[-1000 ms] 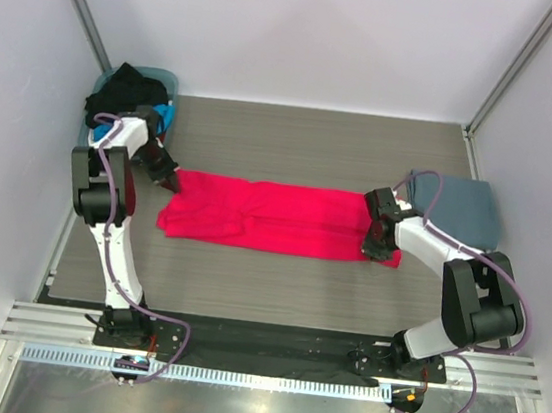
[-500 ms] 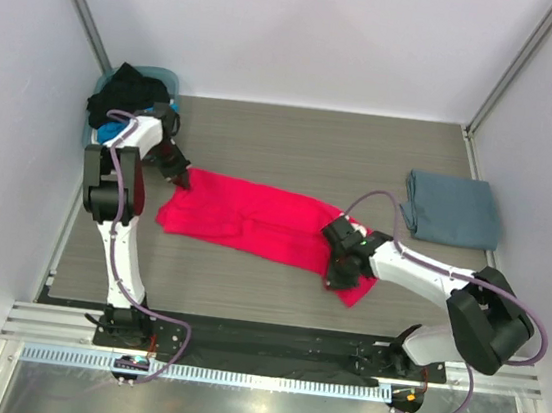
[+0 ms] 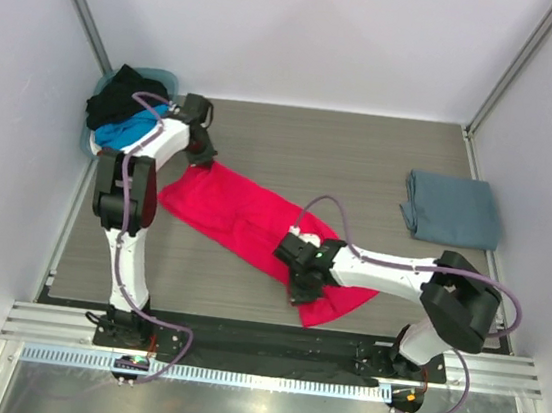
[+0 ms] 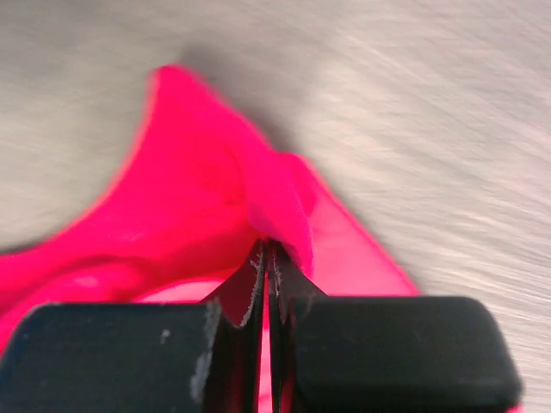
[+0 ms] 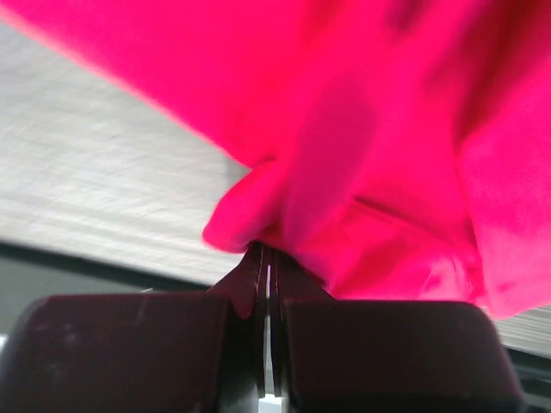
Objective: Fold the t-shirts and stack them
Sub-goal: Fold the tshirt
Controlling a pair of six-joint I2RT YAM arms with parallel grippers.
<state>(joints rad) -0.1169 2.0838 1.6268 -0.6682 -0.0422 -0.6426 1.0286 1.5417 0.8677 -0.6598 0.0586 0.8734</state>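
The red-pink t-shirt (image 3: 244, 218) lies as a long strip, slanting from the far left down to the near middle of the table. My left gripper (image 3: 204, 159) is shut on its far left corner (image 4: 271, 206). My right gripper (image 3: 304, 293) is shut on its near right end (image 5: 344, 189). A folded slate grey-blue t-shirt (image 3: 454, 210) lies at the right. A black t-shirt (image 3: 124, 92) and a bright blue one (image 3: 124, 134) are heaped at the far left.
The heap sits in a teal bin (image 3: 163, 79) in the far left corner. White walls close the table on three sides. A black strip and metal rail (image 3: 268, 352) run along the near edge by the arm bases.
My right gripper has pulled its end of the red-pink shirt from the right towards the near middle. My left gripper has carried its corner farther back and right. The strip now lies slanted.
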